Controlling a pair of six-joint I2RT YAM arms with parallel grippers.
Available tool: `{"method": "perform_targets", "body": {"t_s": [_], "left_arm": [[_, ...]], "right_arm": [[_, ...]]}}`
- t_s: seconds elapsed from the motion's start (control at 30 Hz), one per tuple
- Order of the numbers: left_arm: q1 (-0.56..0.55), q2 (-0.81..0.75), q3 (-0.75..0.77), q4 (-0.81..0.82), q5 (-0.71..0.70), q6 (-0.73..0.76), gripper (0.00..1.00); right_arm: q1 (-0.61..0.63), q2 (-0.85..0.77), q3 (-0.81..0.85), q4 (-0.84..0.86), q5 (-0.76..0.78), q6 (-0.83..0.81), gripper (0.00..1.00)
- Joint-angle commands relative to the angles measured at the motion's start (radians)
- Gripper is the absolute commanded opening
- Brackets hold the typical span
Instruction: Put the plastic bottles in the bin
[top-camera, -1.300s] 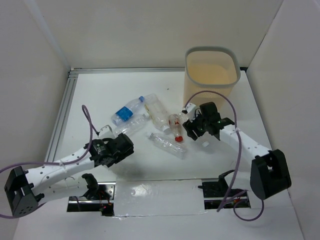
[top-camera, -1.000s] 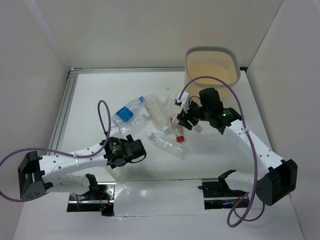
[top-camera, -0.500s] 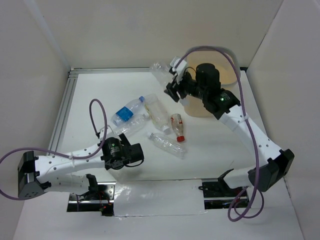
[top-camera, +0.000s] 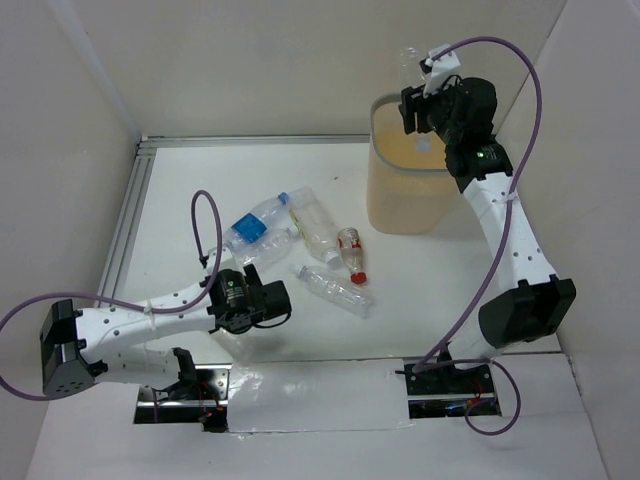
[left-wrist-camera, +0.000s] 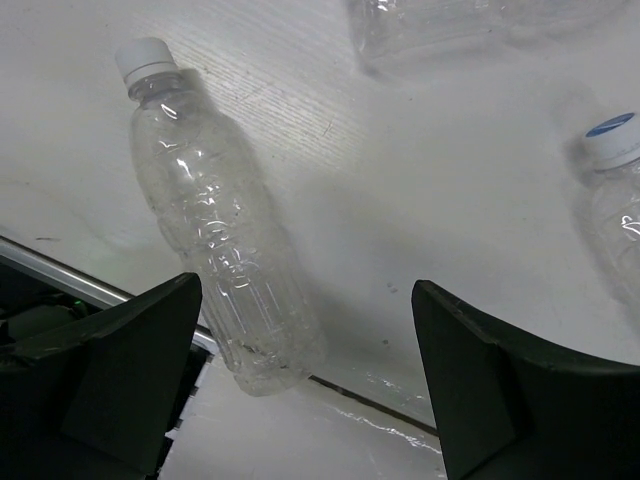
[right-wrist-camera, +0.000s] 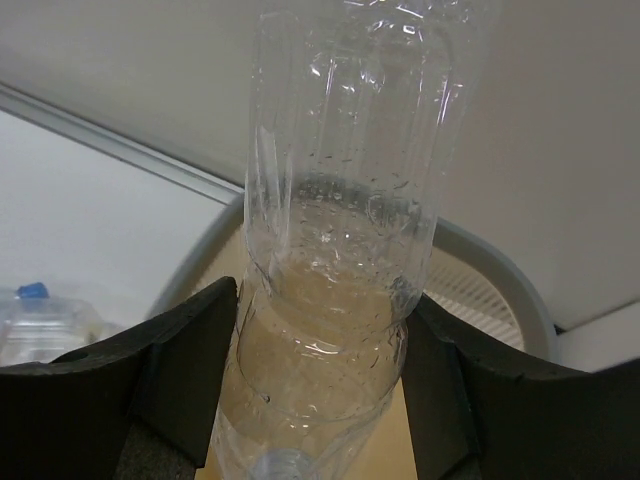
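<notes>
Upper right, the right gripper (right-wrist-camera: 320, 365) is pinching a clear bottle (right-wrist-camera: 350, 200) over the bin (top-camera: 400, 205), likely needing release next; the left gripper (left-wrist-camera: 305, 335) is hovering, spread, above a white-capped bottle (left-wrist-camera: 215, 240).

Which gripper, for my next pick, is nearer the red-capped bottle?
Left. The left gripper is low, left of the red-capped bottle; the right gripper, holding a clear bottle, is raised over the bin.

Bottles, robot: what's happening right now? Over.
Right gripper shut on clear bottle, above bin. Left gripper open over lying bottle. Nothing blocking bin.
</notes>
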Motion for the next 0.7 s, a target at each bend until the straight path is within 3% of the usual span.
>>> {"method": "perform_targets", "body": {"t_s": [0.0, 0.03, 0.07, 0.1, 0.33, 0.47, 0.67], "left_arm": [[0.003, -0.024, -0.019, -0.043, 0.014, 0.034, 0.99], [0.003, -0.024, -0.030, -0.043, 0.023, 0.043, 0.99], [0.003, -0.024, -0.040, -0.043, 0.023, 0.043, 0.99], [0.003, -0.015, -0.041, -0.043, 0.038, 0.043, 0.99], [0.003, 0.039, -0.079, -0.043, 0.083, 0.014, 0.99], [-0.007, 0.048, -0.105, -0.043, 0.106, -0.043, 0.99], [-0.016, 0.031, -0.214, 0.030, 0.159, -0.155, 0.99]], "right_arm": [[-0.053, 0.031, 0.040, -0.001, -0.047, 0.001, 0.41], [-0.071, 0.054, 0.053, -0.032, -0.076, -0.011, 0.67], [-0.072, 0.066, 0.054, -0.049, -0.076, -0.012, 0.67], [-0.084, 0.077, 0.072, -0.064, -0.076, -0.012, 1.00], [-0.161, 0.024, 0.112, -0.080, -0.280, 0.016, 1.00], [-0.194, -0.047, 0.139, -0.173, -0.504, 0.016, 0.88], [-0.204, -0.191, -0.047, -0.195, -0.572, -0.019, 0.84]]}}
